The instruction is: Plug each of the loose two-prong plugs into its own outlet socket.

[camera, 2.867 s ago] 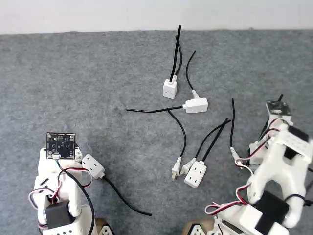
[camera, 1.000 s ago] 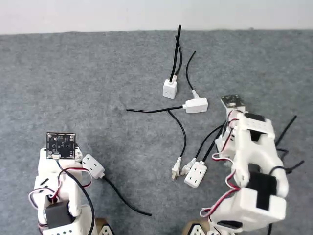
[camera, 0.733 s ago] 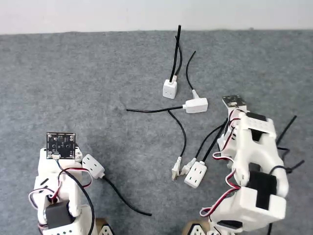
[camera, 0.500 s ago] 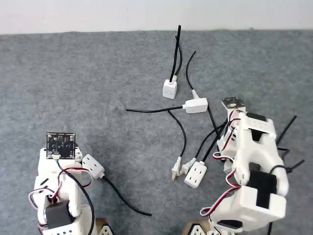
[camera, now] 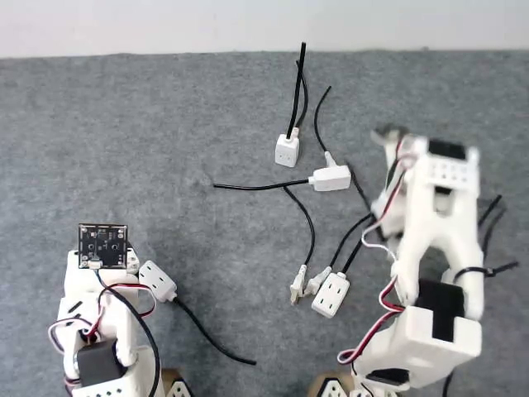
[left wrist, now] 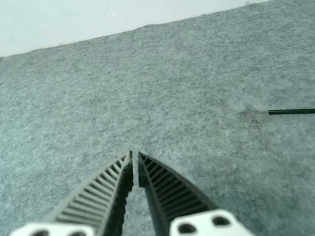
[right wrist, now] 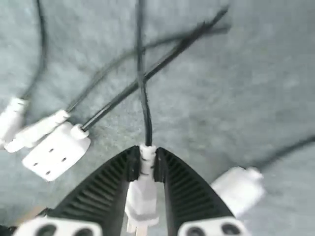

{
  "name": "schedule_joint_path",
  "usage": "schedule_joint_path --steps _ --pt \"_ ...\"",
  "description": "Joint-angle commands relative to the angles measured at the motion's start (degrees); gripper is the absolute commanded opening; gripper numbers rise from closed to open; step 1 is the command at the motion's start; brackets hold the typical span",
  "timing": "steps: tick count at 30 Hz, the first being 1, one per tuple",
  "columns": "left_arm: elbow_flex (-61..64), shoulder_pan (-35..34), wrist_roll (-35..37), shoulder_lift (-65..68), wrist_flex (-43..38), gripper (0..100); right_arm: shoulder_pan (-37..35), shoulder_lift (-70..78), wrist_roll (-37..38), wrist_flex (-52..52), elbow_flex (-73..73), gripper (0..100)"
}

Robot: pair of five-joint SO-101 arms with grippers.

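right pincer (right wrist: pixel 144 156) | clamped on plug (right wrist: pixel 141 194) | lifted, swung farther out

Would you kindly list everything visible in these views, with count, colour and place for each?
Table surface: one, grey, carpet-like, under everything.
Socket blocks: five, white, with black cables; cube and flat block at far centre, multi-outlet block at near centre, fourth block beside the left arm, fifth beside the right gripper.
Loose plugs: two, white, side by side next to the multi-outlet block.
Held plug: one, white, black cable, in the right gripper.
Left gripper: black fingers, shut, empty, over bare surface.
Right gripper: black fingers, shut on the held plug.
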Motion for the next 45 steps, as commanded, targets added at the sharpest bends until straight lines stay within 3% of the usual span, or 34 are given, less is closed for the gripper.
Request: schedule_joint_path --steps 1,6,16,24,35,45 --pt "-0.13 0.18 0.44 -0.09 -1.76 1 -2.51 -0.04 0.88 11.91 -27.6 0.9" --pt "-0.13 0.18 0.44 -0.09 -1.76 1 -6.2 -1.1 0.88 13.58 -40.7 0.9" --pt "-0.13 0.18 0.35 -0.09 -1.76 1 -11.56 -10.51 1.49 12.7 -43.87 0.9" --pt "-0.57 1.85 0.53 -0.09 -3.78 1 -23.87 -23.43 2.46 11.21 -45.27 0.9" --pt "-13.32 25.41 0.44 -0.09 -8.0 1 -30.64 -30.73 2.29 11.12 -45.36 0.9" --pt "-20.62 47.3 -2.73 -0.18 -12.4 1 -42.86 -32.92 -0.44 10.59 -45.01 0.9"
